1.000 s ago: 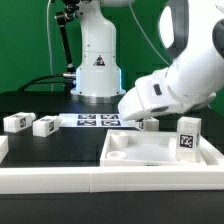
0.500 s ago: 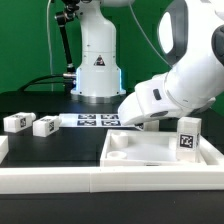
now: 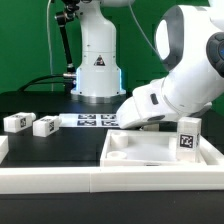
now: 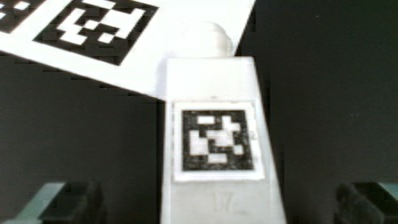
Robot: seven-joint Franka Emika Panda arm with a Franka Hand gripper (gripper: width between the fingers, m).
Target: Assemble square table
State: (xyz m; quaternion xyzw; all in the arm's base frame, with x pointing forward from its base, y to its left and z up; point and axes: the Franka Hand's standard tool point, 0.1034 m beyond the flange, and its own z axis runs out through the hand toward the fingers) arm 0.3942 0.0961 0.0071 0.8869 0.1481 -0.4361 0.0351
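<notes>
Black worktop [image 3: 50, 148], green backdrop [image 3: 150, 40] behind. The job looks barely begun.

The tabletop slab [image 3: 150, 152] lies flat at the front, toward the exterior view's right, recessed side up, w/ no leg clearly fitted. The upright leg [image 3: 187, 136] stands at the slab's near corner on that side, tag facing the camera. Can't tell if it's seated in the slab or just parked beside it.

The fourth leg [image 4: 214, 120] lies on the worktop just behind the slab, right under the hand [image 4: 214, 205]. In the wrist view its tag faces up and its tapered end points at the marker board [image 3: 95, 120].

The far-left leg [image 3: 15, 122] and the second loose leg [image 3: 44, 125] lie side by side well apart from the slab, at the exterior view's left, untouched.

So approx all four legs are left to fit, or three if the upright one is in.

Hand is wide. Its fingertips [image 4: 63, 200] sit either side of the fourth leg w/ dark gaps between pad and leg, so it straddles the leg but isn't gripping it. My read: it's lined up for a pick, w/ the closing step not yet done.

The arm [image 3: 185, 85] reaches in from the exterior view's upper right, forearm sloping down, w/ its wrist low over the spot between marker board and slab. The robot base [image 3: 97, 60] stands at the back centre. A long white rail [image 3: 100, 182] runs along the front edge.
</notes>
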